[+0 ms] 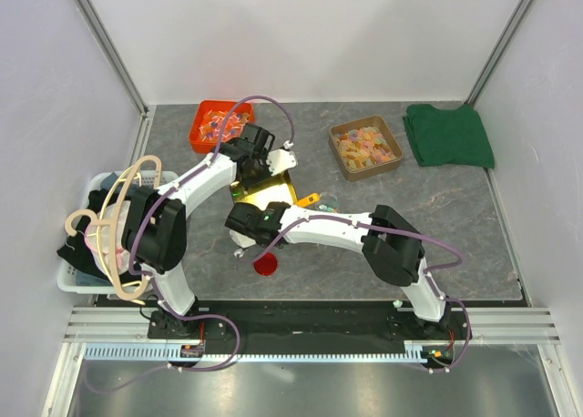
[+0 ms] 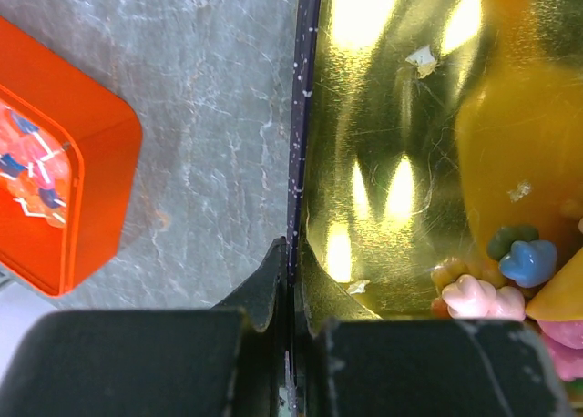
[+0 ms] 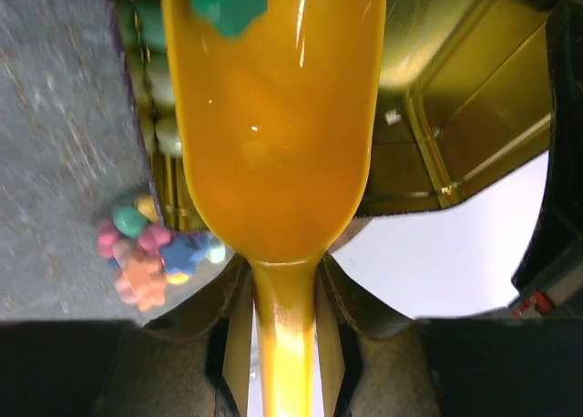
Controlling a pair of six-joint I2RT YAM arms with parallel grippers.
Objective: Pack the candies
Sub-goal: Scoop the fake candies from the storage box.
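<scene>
A box lined in shiny gold point(image 1: 266, 192) stands mid-table. My left gripper point(image 2: 291, 253) is shut on its dark side wall point(image 2: 299, 116), one finger outside and one inside. Mixed-colour candies point(image 2: 515, 262) lie in the box's near corner. My right gripper point(image 3: 284, 285) is shut on the handle of an orange-yellow scoop point(image 3: 273, 116), whose bowl hangs over the box point(image 3: 455, 98). A green candy point(image 3: 228, 3) sits at the scoop's far end. More candies point(image 3: 141, 253) lie in a small clear bowl beside the box wall, on the grey surface. From above, both grippers point(image 1: 260, 167) point(image 1: 248, 209) meet at the box.
An orange-red tray point(image 1: 219, 124) of wrapped sweets stands behind the box. A brown tray point(image 1: 366, 147) of gummies is at back right, a folded green cloth point(image 1: 448, 135) beyond it. A red disc point(image 1: 266, 264) lies near the front. A white basket point(image 1: 75, 276) holding hangers sits far left.
</scene>
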